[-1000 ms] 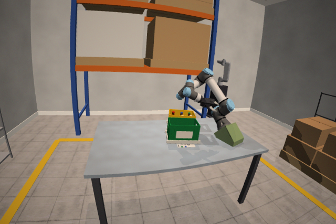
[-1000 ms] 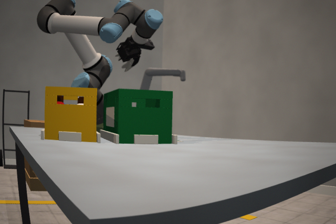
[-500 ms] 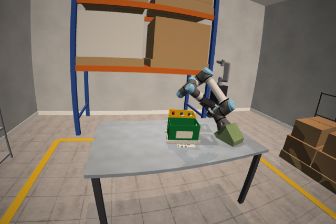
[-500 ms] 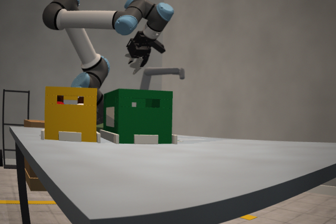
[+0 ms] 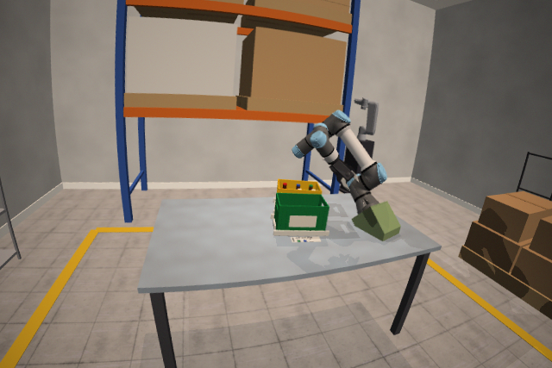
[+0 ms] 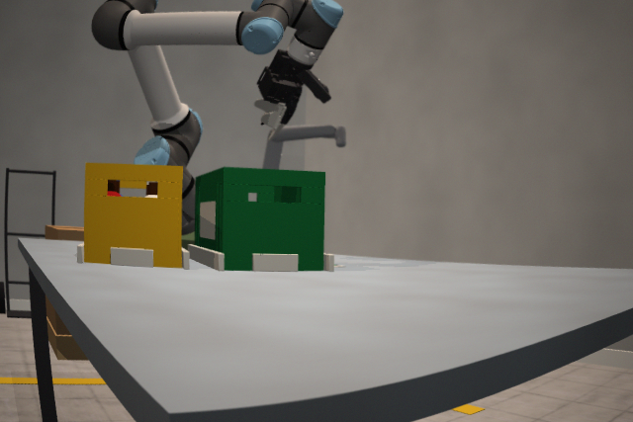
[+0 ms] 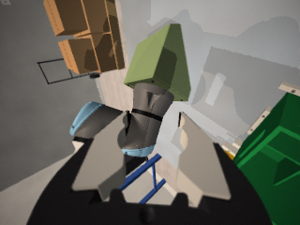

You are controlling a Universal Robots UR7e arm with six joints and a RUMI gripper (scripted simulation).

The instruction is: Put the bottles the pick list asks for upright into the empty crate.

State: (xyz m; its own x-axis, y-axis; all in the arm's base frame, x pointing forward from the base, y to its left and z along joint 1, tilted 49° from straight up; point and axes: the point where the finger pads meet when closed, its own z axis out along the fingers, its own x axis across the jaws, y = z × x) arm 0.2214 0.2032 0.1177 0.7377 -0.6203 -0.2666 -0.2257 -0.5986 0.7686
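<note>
The green crate (image 5: 303, 208) (image 6: 273, 233) (image 7: 262, 192) stands on the table, a white label on its front; its floor is hidden in the top and exterior views. The yellow crate (image 5: 298, 190) (image 6: 133, 223) stands beside it, behind it in the top view. It holds bottles, with a red cap (image 5: 285, 185) (image 6: 113, 194), a blue cap (image 5: 297, 186) and a green cap (image 5: 310, 187) showing. The pick list (image 5: 311, 240) lies in front of the green crate, its lines too small to read. My gripper (image 6: 273, 122) (image 7: 154, 112) is partly open and empty, tilted, high above the crates' rims.
An olive wedge-shaped block (image 5: 383, 223) (image 7: 159, 58) sits at the arm's foot, right of the crates in the top view. Low white strips (image 6: 278, 262) edge the crates' feet. Cardboard boxes (image 5: 512, 216) (image 7: 80, 56) stand beyond the table. A shelf rack (image 5: 187, 113) stands behind.
</note>
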